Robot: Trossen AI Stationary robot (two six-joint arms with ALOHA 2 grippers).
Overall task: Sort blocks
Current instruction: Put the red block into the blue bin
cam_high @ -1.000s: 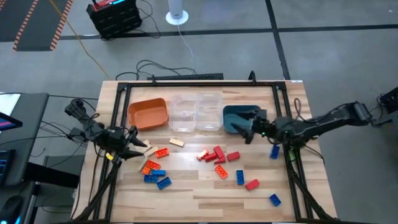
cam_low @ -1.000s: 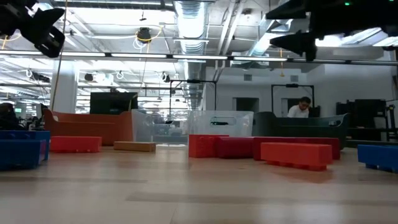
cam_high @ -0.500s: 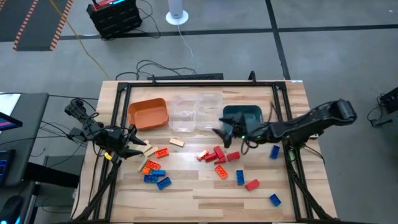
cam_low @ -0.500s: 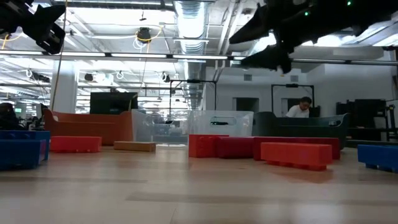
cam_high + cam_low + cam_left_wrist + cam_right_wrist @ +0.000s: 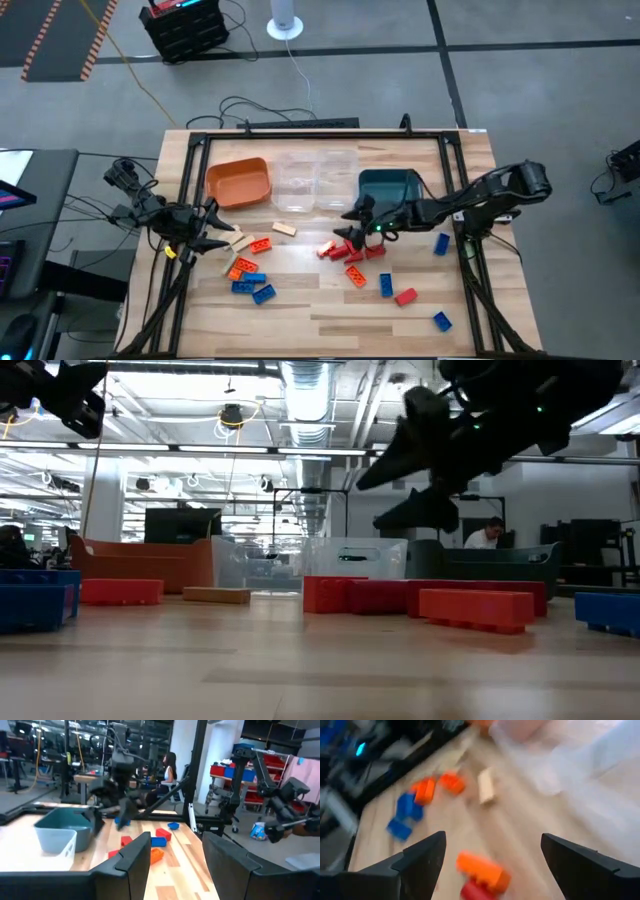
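Nearest to where I stand, a lone blue block (image 5: pixel 441 321) lies by the front corner of the surface (image 5: pixel 320 305), with a red block (image 5: pixel 404 296) and another blue one (image 5: pixel 386 284) a little further in. Toward the left front sits a tight huddle of blue and orange blocks (image 5: pixel 248 278), and just behind them the left end effector (image 5: pixel 222 237) hangs above the wood, its fingers partly parted with nothing visible between them. It looks parked there, near its own share of the pile, waiting its turn.

Mid-surface is where the work is. The right end effector (image 5: pixel 352 226) hovers over the red cluster (image 5: pixel 352 248), fingers spread wide and empty; from table height it (image 5: pixel 405 490) is clearly above the blocks, not touching them. I judge the wide spread is there so the fingers can drop on either side of one red block, and the crowding will make that fiddly, since neighbours lie touching. A tan block (image 5: pixel 284 229) rests apart, between the two arms.

Along the far edge stand the trays in a row: the orange tray (image 5: pixel 238 182), two clear trays (image 5: pixel 314 180), and the teal tray (image 5: pixel 388 186), just behind the right arm, handy for drop-offs.
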